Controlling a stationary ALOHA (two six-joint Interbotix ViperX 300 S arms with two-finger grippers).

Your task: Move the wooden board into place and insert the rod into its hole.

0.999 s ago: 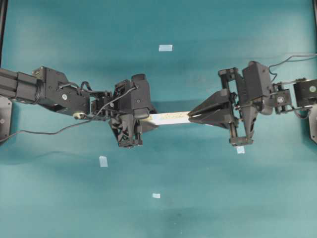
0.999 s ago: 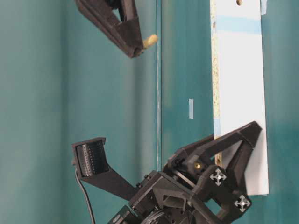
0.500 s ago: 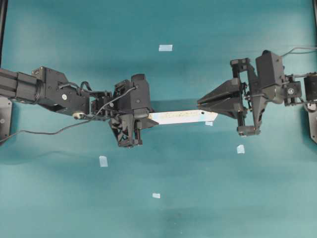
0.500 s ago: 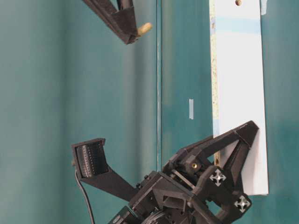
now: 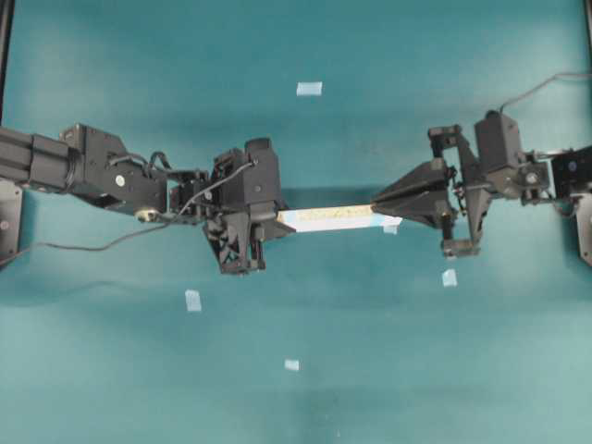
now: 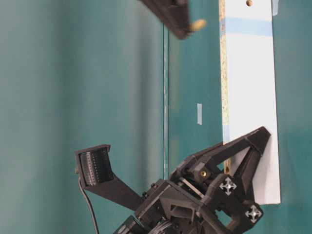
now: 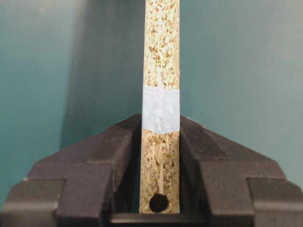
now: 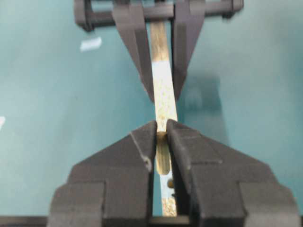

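Insertion step in hand. Board (image 5: 326, 218) stood on edge, clamped by left gripper (image 7: 160, 156). Rod (image 6: 198, 24) pinched in right gripper (image 8: 161, 130), near hole; alignment needed next.

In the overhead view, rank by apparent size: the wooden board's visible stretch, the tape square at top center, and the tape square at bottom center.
1. wooden board, largest
2. top tape square
3. bottom tape square, smallest

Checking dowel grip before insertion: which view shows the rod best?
The table-level view: the rod sticks out of the right gripper's tip, clear of the wooden board. The right wrist view shows it only as a sliver between the fingers. Overhead, the gripper hides it; the left wrist view shows only the board edge.
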